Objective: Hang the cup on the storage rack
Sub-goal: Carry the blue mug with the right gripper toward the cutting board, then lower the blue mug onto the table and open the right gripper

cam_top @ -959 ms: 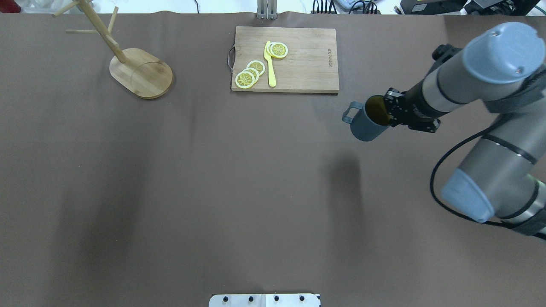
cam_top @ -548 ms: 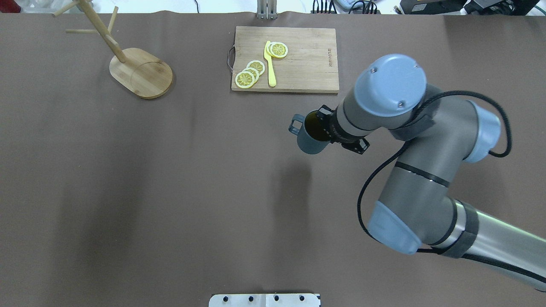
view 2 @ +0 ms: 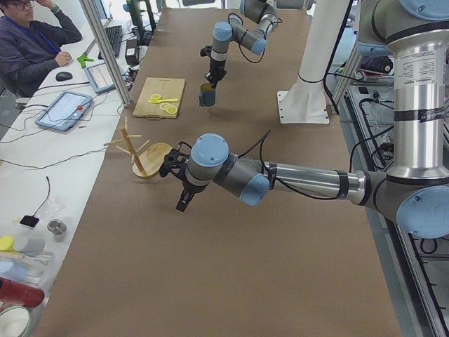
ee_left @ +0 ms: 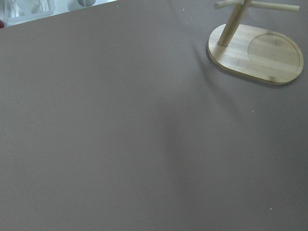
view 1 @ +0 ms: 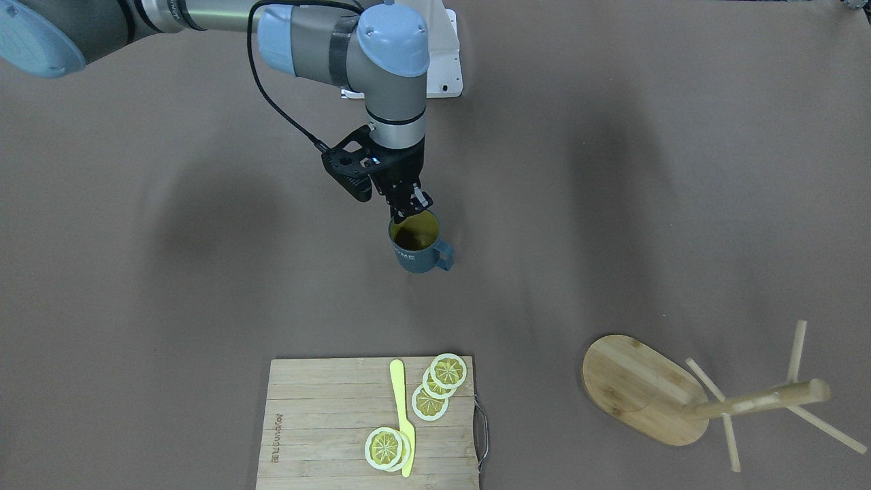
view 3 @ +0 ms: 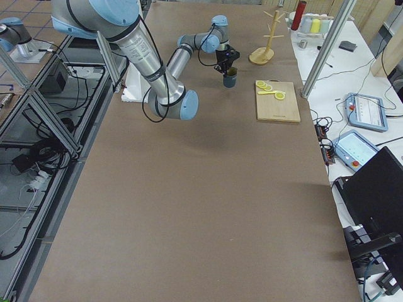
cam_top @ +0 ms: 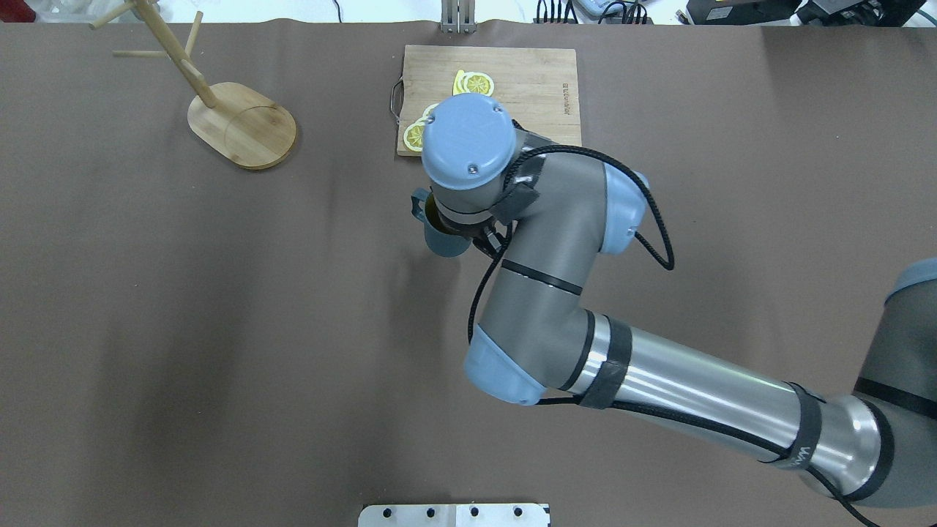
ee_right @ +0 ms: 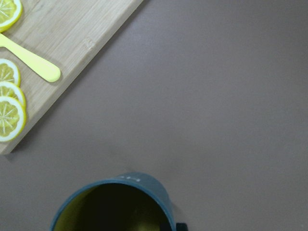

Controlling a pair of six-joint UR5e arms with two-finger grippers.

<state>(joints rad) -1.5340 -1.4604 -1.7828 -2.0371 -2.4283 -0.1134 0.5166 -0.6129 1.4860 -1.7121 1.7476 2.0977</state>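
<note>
Blue-grey cup [view 1: 416,253] hangs upright from my right gripper [view 1: 407,208], clamped on its rim, handle free for the mug tree [view 1: 639,388].

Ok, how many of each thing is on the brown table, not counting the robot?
Cup: 1
Rack: 1
Board: 1
Knife: 1
Lemon slices: 5
Total: 9
</note>
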